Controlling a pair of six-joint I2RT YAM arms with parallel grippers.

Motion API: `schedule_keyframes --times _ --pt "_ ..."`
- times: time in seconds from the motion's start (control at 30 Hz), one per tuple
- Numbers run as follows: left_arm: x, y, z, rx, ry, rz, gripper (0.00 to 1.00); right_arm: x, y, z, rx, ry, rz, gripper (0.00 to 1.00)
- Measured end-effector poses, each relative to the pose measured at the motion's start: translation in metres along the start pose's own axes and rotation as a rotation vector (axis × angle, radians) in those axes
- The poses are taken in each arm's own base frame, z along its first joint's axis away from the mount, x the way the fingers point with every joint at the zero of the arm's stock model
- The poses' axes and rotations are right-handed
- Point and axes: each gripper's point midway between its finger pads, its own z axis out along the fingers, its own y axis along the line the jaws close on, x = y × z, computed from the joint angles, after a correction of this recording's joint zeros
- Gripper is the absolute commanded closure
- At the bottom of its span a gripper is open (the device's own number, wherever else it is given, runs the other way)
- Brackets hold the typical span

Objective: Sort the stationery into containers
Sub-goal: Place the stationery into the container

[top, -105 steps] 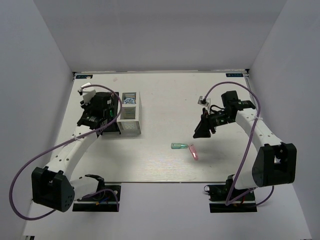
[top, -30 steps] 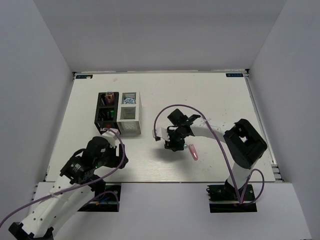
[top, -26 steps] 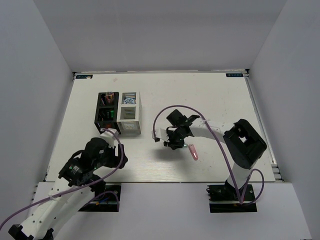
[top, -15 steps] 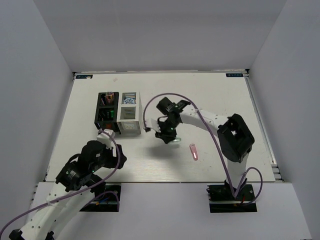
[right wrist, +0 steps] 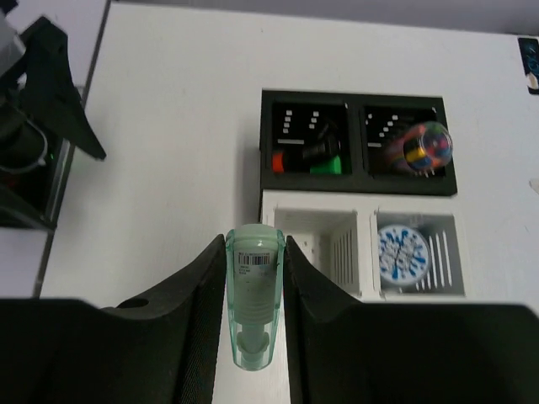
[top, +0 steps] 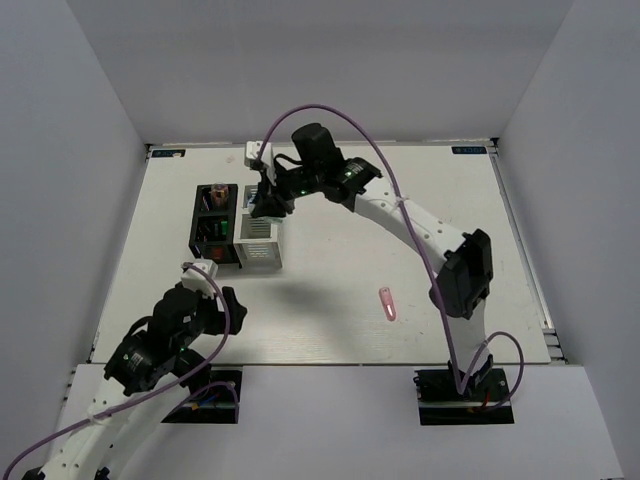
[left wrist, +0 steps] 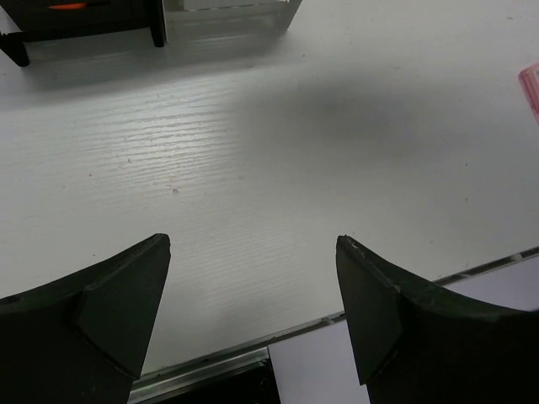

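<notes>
My right gripper [right wrist: 254,252] is shut on a translucent green capsule [right wrist: 254,311], held above the table just short of the white container [right wrist: 362,200]. That container's near compartment is empty; the other holds a blue-white roll [right wrist: 407,252]. Beside it, the black container [right wrist: 355,139] holds markers [right wrist: 305,156] with orange and green caps in one compartment and a multi-coloured roll [right wrist: 421,145] in the other. From above, the right gripper [top: 263,198] hovers over the white container [top: 258,240] next to the black one [top: 213,228]. A pink capsule [top: 386,303] lies on the table. My left gripper [top: 226,304] is open and holds nothing.
The left arm is drawn back over the table's near edge [left wrist: 278,337], with bare white tabletop ahead of its fingers. The pink capsule's end [left wrist: 530,88] shows at the right border of the left wrist view. The right arm stretches diagonally across the table's middle.
The right gripper closed on the green capsule, lifted it from mid-table and carried it left and back to the white container. The left arm pulled back a long way toward the near edge.
</notes>
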Motion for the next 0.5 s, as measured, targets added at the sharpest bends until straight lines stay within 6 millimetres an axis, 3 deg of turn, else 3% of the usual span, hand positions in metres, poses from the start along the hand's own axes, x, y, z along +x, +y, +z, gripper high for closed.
schedule_keyframes --times 0.1,0.27,0.5 --pt "-0.001 0.002 0.0 -0.012 -0.003 -0.003 0.09 0.001 -0.012 0.024 -0.016 -0.051 0.051 1.0" --pt "0.0 0.006 0.002 -0.038 0.004 -0.008 0.09 0.023 -0.034 0.066 -0.032 -0.082 0.131 1.0" --pt "-0.001 0.009 0.003 -0.061 0.002 -0.014 0.09 0.045 -0.057 0.087 -0.011 -0.097 0.158 1.0"
